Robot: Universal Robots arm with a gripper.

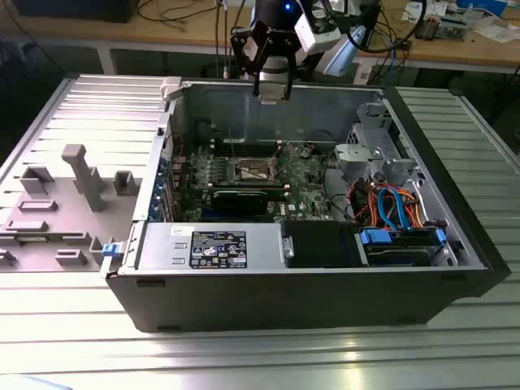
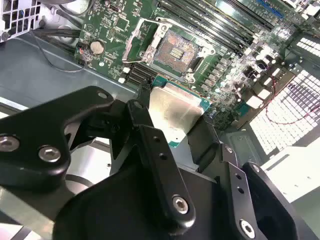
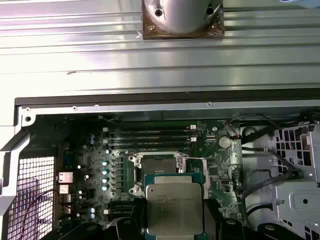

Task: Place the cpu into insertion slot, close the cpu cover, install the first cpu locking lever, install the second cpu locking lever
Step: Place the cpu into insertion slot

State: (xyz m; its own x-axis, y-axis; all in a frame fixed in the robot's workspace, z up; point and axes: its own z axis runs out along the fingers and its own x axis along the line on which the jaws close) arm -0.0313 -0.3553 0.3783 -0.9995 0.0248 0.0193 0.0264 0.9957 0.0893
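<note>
One step in hand, placement: tool [image 1: 272, 91] clamped on the cpu [image 3: 174, 207], above the uncovered insertion slot [image 2: 176, 50]; seating likely demands square alignment.

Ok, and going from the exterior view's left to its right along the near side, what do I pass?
Grey upright post → blue latch → silver power supply with a label → black drive bay → blue drive caddy

Arm [image 1: 280, 28] overhead, wrist pointing straight down; pincer [image 1: 272, 89] fingers [image 2: 202, 144] clamped on opposite edges of the cpu [image 2: 175, 107].
</note>
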